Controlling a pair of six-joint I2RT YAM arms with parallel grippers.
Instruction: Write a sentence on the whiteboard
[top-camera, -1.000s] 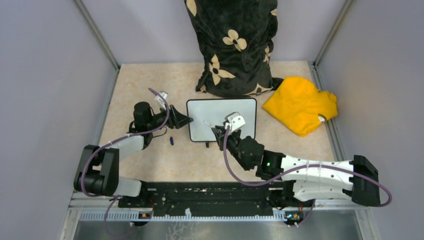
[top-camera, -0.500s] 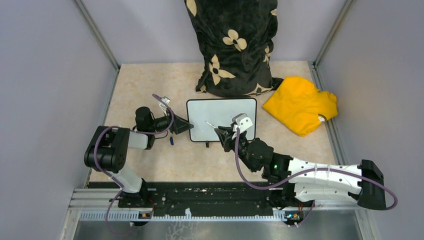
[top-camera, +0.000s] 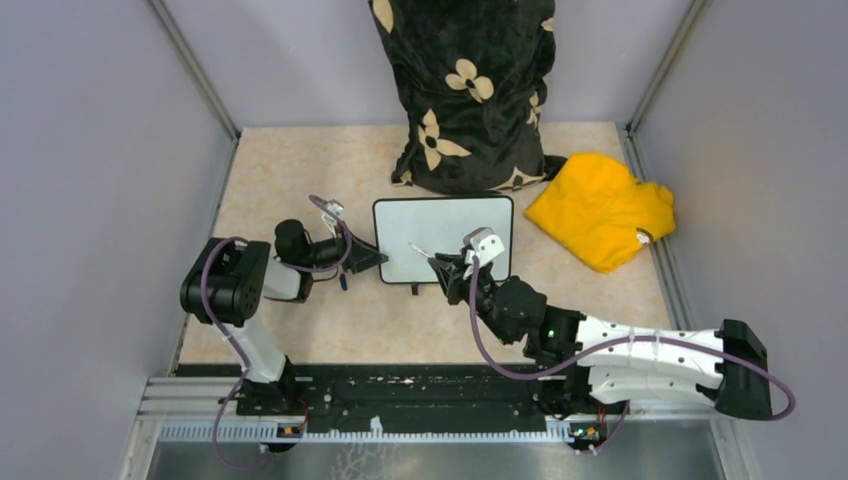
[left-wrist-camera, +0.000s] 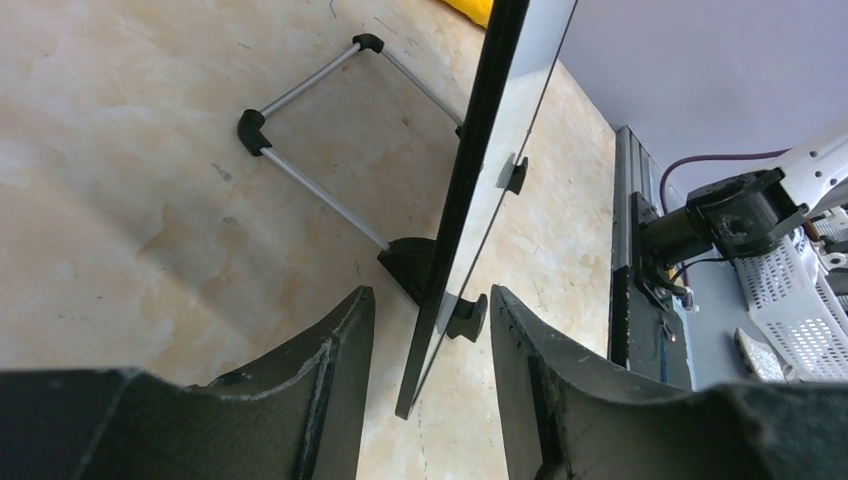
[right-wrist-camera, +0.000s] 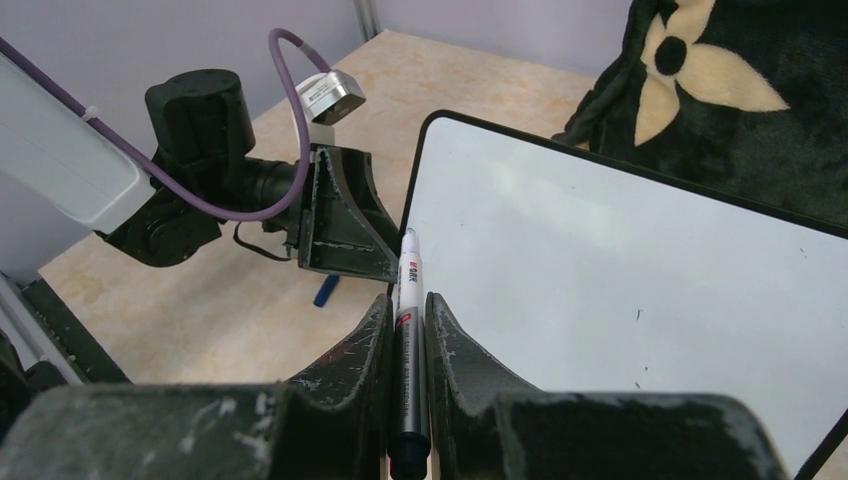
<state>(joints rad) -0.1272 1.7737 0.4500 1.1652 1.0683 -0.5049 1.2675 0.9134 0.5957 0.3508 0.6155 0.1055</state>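
The whiteboard (top-camera: 443, 238) stands tilted on its wire stand at mid-table. Its white face (right-wrist-camera: 620, 260) carries only a few tiny specks, and no blue sentence shows. My left gripper (top-camera: 372, 262) is open at the board's lower-left corner. Its jaws straddle the board's thin dark edge (left-wrist-camera: 470, 180) without closing on it; the gripper (left-wrist-camera: 430, 350) also shows in the left wrist view. My right gripper (top-camera: 447, 265) is shut on a white and grey marker (right-wrist-camera: 407, 330), its tip pointing at the board's lower-left part. The left gripper's fingers (right-wrist-camera: 345, 215) show in the right wrist view.
A blue marker cap (top-camera: 343, 281) lies on the table just below my left gripper. A yellow cloth (top-camera: 600, 208) lies right of the board. A black flower-print cushion (top-camera: 465, 90) stands behind the board. Grey walls close in both sides.
My left arm has folded back, and its gripper has slid down to the board's lower-left corner. My right gripper shifted slightly right with the marker, then held still.
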